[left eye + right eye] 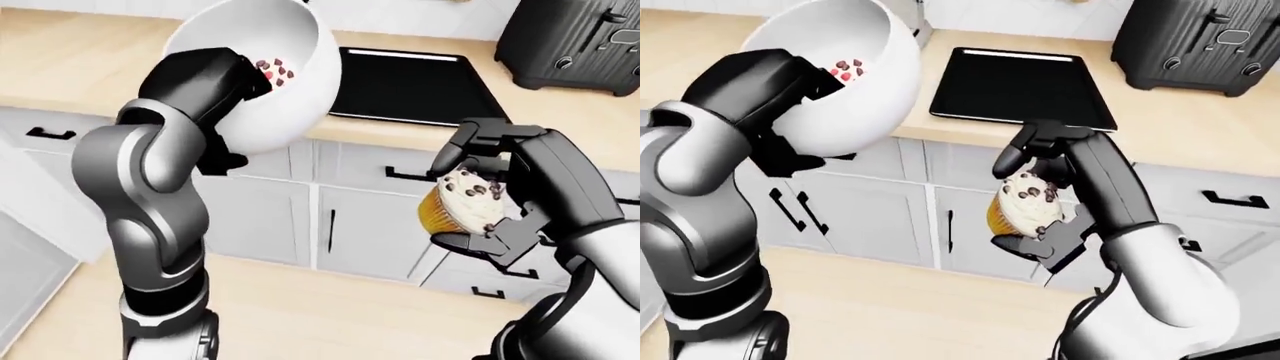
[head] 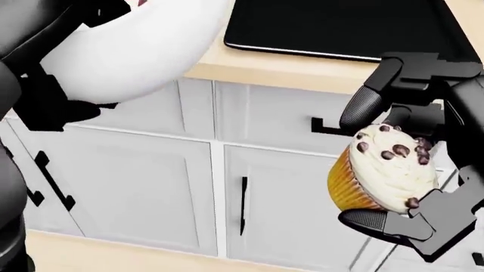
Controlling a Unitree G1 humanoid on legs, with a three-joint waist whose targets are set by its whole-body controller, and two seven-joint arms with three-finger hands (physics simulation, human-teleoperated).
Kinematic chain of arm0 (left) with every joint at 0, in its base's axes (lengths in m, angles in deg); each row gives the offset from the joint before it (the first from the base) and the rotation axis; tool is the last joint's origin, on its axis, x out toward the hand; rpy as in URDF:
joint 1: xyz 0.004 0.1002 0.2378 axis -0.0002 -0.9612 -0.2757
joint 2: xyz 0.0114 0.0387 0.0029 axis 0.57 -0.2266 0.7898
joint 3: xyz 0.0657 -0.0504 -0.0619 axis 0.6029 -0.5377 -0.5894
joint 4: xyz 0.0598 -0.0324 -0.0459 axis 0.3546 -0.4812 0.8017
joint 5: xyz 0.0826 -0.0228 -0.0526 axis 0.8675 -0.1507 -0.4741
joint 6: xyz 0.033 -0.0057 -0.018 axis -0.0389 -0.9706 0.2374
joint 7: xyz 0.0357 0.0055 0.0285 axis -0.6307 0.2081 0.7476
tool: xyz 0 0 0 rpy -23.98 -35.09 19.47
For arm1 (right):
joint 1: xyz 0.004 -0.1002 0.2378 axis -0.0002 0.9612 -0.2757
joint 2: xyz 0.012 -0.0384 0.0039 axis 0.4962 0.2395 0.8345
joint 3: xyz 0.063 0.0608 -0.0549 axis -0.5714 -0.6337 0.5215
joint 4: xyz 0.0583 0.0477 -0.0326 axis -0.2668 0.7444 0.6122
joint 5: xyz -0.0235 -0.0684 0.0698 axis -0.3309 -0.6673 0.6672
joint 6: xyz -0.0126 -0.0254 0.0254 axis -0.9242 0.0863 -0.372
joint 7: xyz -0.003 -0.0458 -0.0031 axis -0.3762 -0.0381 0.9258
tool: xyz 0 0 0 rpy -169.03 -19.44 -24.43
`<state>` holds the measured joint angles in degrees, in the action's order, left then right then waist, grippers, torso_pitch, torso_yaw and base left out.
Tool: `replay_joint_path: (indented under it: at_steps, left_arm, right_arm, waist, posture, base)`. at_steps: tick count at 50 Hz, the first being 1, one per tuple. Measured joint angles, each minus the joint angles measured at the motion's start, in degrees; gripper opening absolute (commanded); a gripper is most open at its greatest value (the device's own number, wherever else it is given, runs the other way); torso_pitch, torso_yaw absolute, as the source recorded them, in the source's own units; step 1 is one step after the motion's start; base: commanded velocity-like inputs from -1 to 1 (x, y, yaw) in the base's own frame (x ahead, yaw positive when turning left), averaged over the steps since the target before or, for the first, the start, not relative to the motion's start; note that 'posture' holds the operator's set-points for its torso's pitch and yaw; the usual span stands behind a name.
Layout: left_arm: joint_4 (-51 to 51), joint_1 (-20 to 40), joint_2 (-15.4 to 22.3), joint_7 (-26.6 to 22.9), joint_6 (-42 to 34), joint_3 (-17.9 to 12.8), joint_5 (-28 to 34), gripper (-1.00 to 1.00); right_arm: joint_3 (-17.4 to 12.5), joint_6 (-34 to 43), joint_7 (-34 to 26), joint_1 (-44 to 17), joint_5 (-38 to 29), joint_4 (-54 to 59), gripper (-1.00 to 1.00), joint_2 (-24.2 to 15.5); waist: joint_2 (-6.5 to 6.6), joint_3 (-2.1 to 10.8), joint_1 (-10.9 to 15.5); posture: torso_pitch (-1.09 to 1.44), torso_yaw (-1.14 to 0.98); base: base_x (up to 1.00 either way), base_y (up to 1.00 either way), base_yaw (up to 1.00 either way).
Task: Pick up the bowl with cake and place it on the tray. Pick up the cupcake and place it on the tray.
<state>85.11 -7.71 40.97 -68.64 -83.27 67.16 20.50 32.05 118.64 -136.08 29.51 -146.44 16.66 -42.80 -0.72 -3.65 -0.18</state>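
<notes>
My left hand (image 1: pixel 215 82) is shut on the rim of a white bowl (image 1: pixel 275 82), held tilted above the counter edge; cake with dark and red bits (image 1: pixel 847 70) shows inside. My right hand (image 1: pixel 1040 199) is shut on a cupcake (image 2: pixel 386 173) with white frosting and chocolate chips, held in front of the cabinet doors, below the counter edge. The black tray (image 1: pixel 1020 86) lies flat on the wooden counter, above and between both hands in the eye views.
A dark toaster (image 1: pixel 1200 45) stands on the counter (image 1: pixel 1200 142) right of the tray. White cabinet doors and drawers with black handles (image 2: pixel 242 207) lie below. A wooden floor (image 1: pixel 930 307) shows at the bottom.
</notes>
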Motion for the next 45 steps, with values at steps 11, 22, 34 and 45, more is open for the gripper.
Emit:
replay_joint_path:
  at_steps: [11,22,34,45]
  left_arm:
    - [0.82,1.01,-0.03,0.45,0.6,0.49,-0.55,-1.0]
    - [0.53,0.26,-0.7,0.24,0.71,1.53,-0.82,-1.0]
    - [0.92,3.56,0.75,-0.09,0.51,0.74,-1.33,-1.0]
    - [0.38,3.05,1.52,-1.3,0.08,-0.43,-0.76,-1.0]
  right_arm:
    - [0.13,0.88,0.6,-0.23,0.52,-0.44,-1.0,-0.43]
    - [0.04,1.79,1.45,0.23,0.88,-0.42,-1.0,-1.71]
    - [0.17,2.38,-0.15,-2.8,-0.7,-0.1,-1.0,-1.92]
    - [0.62,2.56,-1.23,-2.77,0.47,-0.85,-1.0,-1.93]
  waist:
    - [4.38,1.45,0.51]
    - [-2.53,-2.18,0.15]
    - [0.33,-0.63,-0.26]
    - [3.57,-0.69,0.5]
  posture:
    - [0.0,0.0]
    - [0.0,0.0]
    - [0.0,0.0]
    - [0.0,0.0]
  base:
    - [0.0,-0.49,0.0]
    - [0.0,-0.32,0.0]
    - [0.02,0.0,0.0]
    - [0.34,0.0,0.0]
